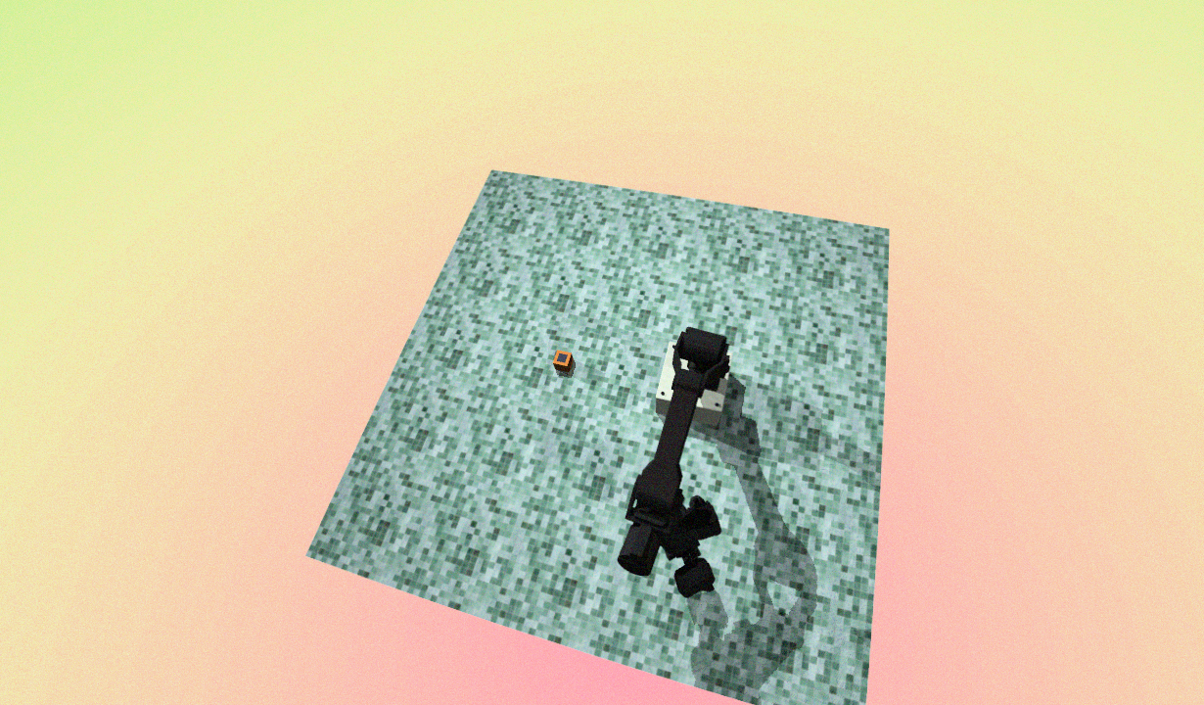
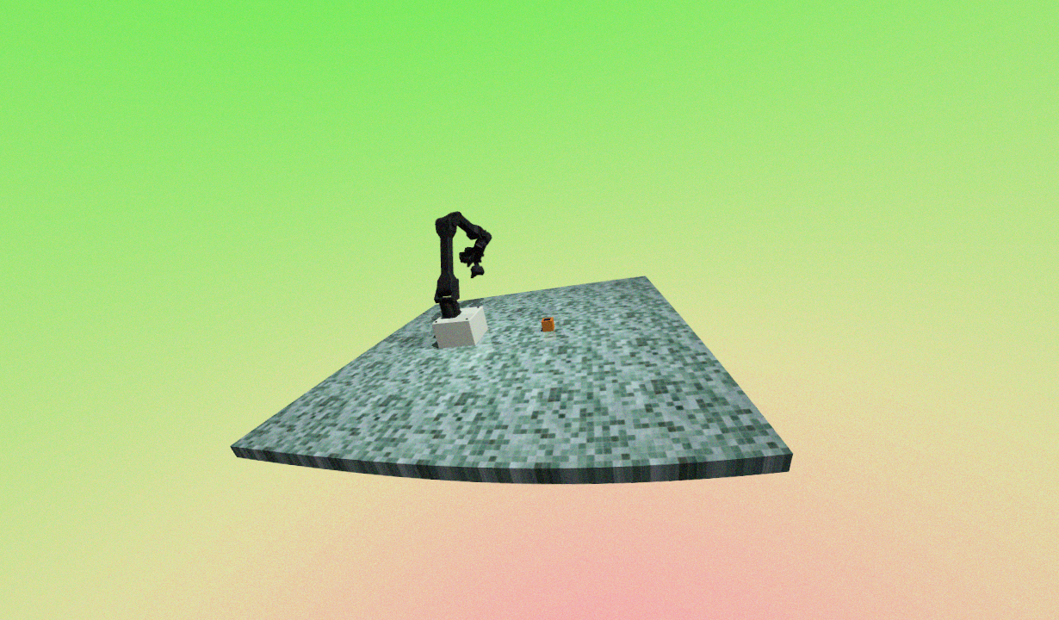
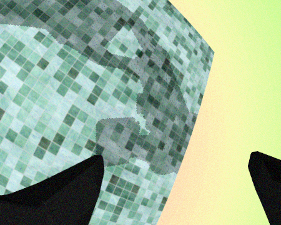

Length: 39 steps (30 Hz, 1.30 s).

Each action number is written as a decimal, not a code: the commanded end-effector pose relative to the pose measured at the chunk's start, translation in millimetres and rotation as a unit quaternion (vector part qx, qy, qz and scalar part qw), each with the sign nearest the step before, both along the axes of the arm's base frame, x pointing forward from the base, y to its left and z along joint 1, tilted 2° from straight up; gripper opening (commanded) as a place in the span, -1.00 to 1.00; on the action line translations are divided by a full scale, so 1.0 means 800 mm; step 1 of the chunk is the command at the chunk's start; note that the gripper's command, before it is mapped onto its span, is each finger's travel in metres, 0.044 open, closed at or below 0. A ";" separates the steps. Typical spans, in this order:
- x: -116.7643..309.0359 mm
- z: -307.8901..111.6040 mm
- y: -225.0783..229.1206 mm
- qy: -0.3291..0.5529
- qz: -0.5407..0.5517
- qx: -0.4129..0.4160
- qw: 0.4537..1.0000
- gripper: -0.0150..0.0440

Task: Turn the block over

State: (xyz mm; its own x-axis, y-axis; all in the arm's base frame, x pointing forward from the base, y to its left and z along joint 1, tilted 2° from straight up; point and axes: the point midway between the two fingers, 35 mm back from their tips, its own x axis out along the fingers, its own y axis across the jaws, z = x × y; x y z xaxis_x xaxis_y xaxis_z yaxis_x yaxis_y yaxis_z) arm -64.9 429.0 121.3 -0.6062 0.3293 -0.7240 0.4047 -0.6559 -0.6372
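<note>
A small orange block rests flat on the mosaic-patterned table. Its top face carries a dark square, seen in the top and exterior views, so the marked side faces up. The block is out of the wrist view. My gripper is open, with its two black fingers wide apart and nothing between them. It hangs high above the table, well away from the block, toward the near edge in the top view. The fingers are too small to make out in the top and exterior views.
The arm's white base box stands on the table, to the right of the block in the top view and to its left in the exterior view. The wrist view shows a table edge, a corner and the arm's shadow.
</note>
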 end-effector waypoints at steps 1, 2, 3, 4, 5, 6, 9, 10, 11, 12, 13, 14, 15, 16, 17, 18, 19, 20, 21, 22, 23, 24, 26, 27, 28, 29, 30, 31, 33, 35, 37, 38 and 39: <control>0.004 0.000 0.000 -0.002 -0.005 -0.001 1.000 0.95; 0.015 -0.001 0.001 -0.008 -0.019 -0.004 1.000 1.00; 0.034 -0.003 0.001 -0.019 -0.042 -0.008 0.999 1.00; 0.054 -0.005 0.001 -0.023 -0.073 -0.020 0.997 1.00; 0.070 -0.007 0.001 -0.021 -0.104 -0.035 0.994 1.00; 0.086 -0.010 0.001 -0.018 -0.134 -0.050 0.990 1.00; 0.132 -0.016 -0.004 -0.008 -0.225 -0.093 0.970 1.00; 0.148 -0.018 -0.007 -0.004 -0.255 -0.106 0.961 1.00; 0.166 -0.020 -0.010 0.002 -0.291 -0.123 0.949 1.00; 0.189 -0.023 -0.016 0.009 -0.335 -0.142 0.932 1.00; 0.211 -0.026 -0.022 0.016 -0.378 -0.160 0.912 1.00; 0.233 -0.029 -0.030 0.025 -0.420 -0.177 0.890 1.00; 0.254 -0.032 -0.038 0.033 -0.461 -0.193 0.865 1.00; 0.275 -0.034 -0.047 0.042 -0.500 -0.208 0.839 1.00; 0.294 -0.037 -0.057 0.051 -0.537 -0.222 0.812 1.00; 0.314 -0.039 -0.068 0.061 -0.573 -0.235 0.783 1.00; 0.333 -0.042 -0.079 0.070 -0.608 -0.247 0.751 1.00; 0.351 -0.044 -0.091 0.080 -0.642 -0.257 0.718 1.00; 0.368 -0.046 -0.104 0.090 -0.673 -0.267 0.684 1.00; 0.384 -0.048 -0.117 0.100 -0.702 -0.275 0.649 1.00; 0.400 -0.050 -0.131 0.110 -0.729 -0.283 0.613 1.00; 0.415 -0.052 -0.145 0.120 -0.755 -0.289 0.576 1.00; 0.443 -0.056 -0.175 0.139 -0.801 -0.299 0.499 1.00; 0.456 -0.058 -0.191 0.149 -0.822 -0.302 0.458 1.00; 0.469 -0.060 -0.207 0.159 -0.842 -0.305 0.417 1.00; 0.480 -0.061 -0.224 0.169 -0.859 -0.307 0.374 1.00; 0.491 -0.063 -0.241 0.178 -0.874 -0.307 0.331 1.00; 0.500 -0.065 -0.260 0.185 -0.885 -0.308 0.295 1.00; 0.514 -0.069 -0.295 0.196 -0.903 -0.308 0.228 1.00; 0.524 -0.071 -0.322 0.207 -0.914 -0.305 0.168 1.00; 0.535 -0.074 -0.357 0.220 -0.924 -0.299 0.091 1.00; 0.539 -0.075 -0.371 0.226 -0.927 -0.295 0.058 1.00; 0.543 -0.075 -0.384 0.231 -0.928 -0.291 0.026 1.00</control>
